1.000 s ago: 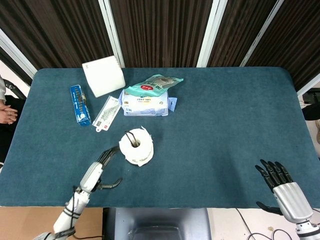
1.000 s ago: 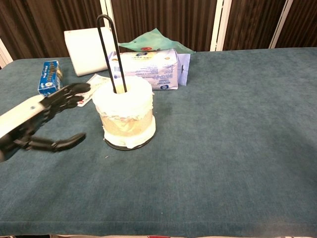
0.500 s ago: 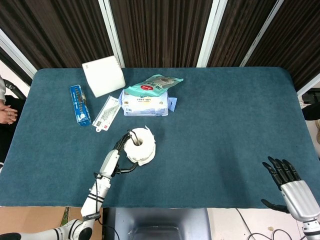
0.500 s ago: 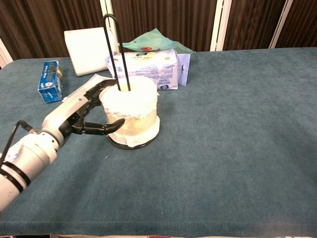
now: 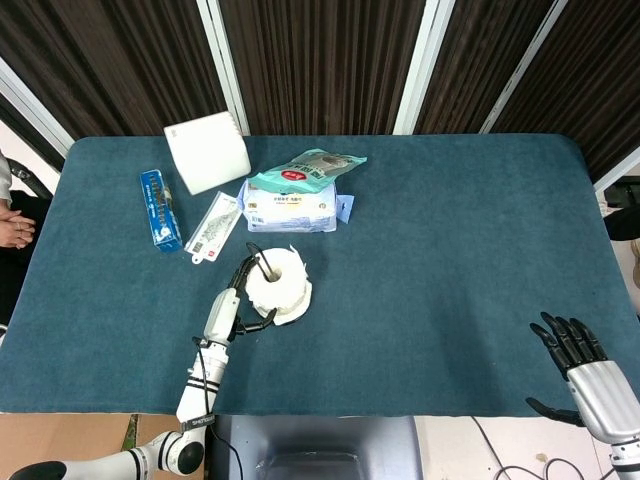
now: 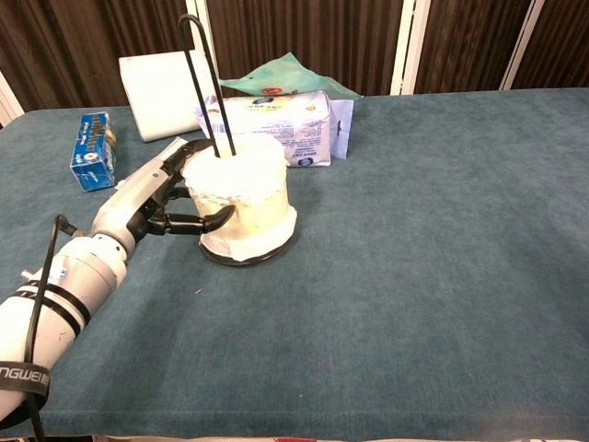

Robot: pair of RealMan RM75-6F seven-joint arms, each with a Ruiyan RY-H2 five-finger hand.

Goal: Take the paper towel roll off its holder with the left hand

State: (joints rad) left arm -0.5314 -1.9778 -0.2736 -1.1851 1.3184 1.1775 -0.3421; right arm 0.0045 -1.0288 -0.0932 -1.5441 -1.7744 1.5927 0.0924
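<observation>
The white paper towel roll (image 6: pixel 241 195) (image 5: pixel 277 289) sits on its black wire holder (image 6: pixel 204 85), whose loop rises out of the core and leans to the left. Roll and base are tilted a little. My left hand (image 6: pixel 161 198) (image 5: pixel 229 312) grips the roll's left side, thumb in front and fingers around the back. My right hand (image 5: pixel 585 368) rests open at the table's near right corner, seen only in the head view.
Behind the roll lie a blue-and-white tissue pack (image 6: pixel 271 124) with a green bag (image 6: pixel 290 75) on it, a white box (image 6: pixel 161 92), a blue carton (image 6: pixel 92 143) and a flat white packet (image 5: pixel 213 226). The table edge (image 6: pixel 294 433) is near.
My left hand went from open beside the roll to wrapped around its left side. The roll and holder have tipped slightly. The right hand has slid a little to the right and up.
</observation>
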